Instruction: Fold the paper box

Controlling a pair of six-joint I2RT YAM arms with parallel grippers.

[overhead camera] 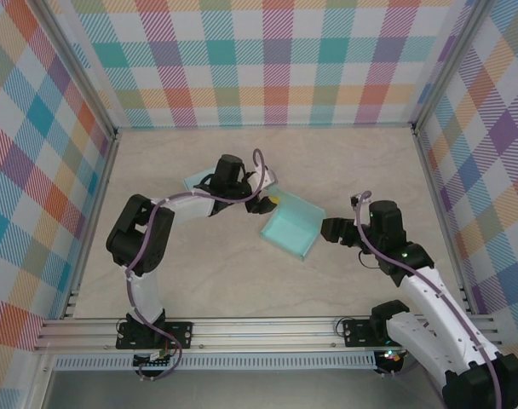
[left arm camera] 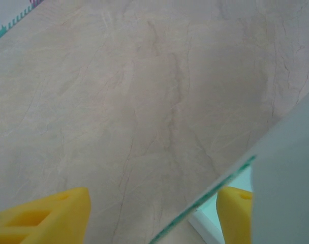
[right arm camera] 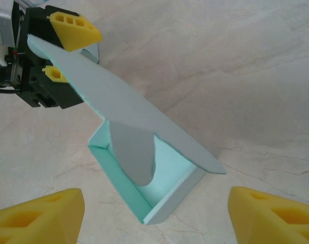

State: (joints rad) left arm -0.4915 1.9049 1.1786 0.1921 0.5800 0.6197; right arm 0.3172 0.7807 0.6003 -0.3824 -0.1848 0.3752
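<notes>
The paper box (overhead camera: 291, 232) is seen lying near the middle of the table (overhead camera: 199, 281), between the two arms, with its lid flap (right arm camera: 129, 107) raised at a slant. The flap's far edge is straddled by the left gripper (overhead camera: 273, 198), whose yellow fingers (right arm camera: 73, 28) are only partly parted. The right gripper (overhead camera: 329, 228) is held wide open just beside the box, with nothing grasped
</notes>
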